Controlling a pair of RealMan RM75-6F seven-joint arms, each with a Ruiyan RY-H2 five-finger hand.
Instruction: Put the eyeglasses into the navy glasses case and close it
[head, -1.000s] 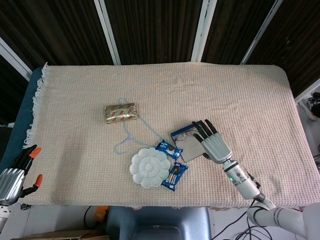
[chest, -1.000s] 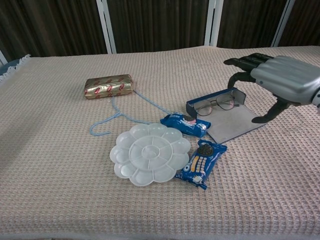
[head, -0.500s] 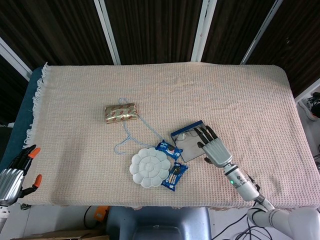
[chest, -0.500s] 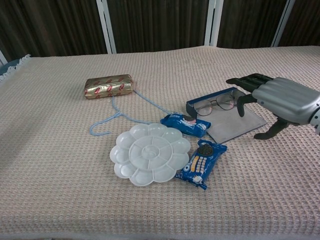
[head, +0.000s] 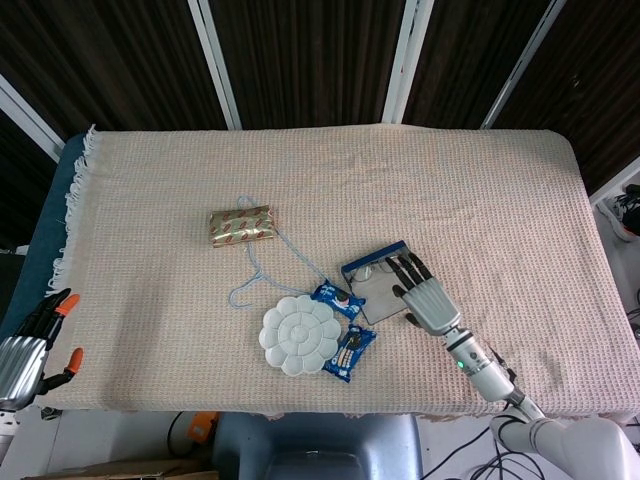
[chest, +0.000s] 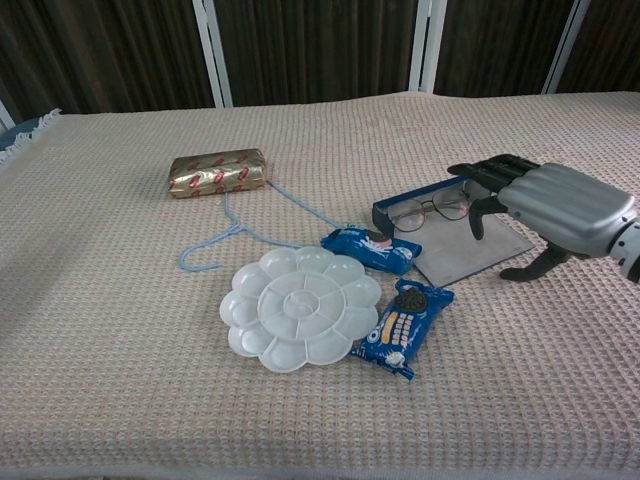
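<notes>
Since the right hand (chest: 553, 210) hovers with fingers spread and holding nothing over the grey flap's near-right edge, the navy glasses case (chest: 445, 225) sits just beyond and left of it. The eyeglasses (chest: 428, 210) already lie inside, long axis along the case's far wall. The left hand (head: 28, 350), also spread, stays well away.

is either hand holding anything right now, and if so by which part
Nothing is held. The right hand hovers with fingers spread over the open navy glasses case, where the eyeglasses lie. The left hand is open at the table edge.
</notes>
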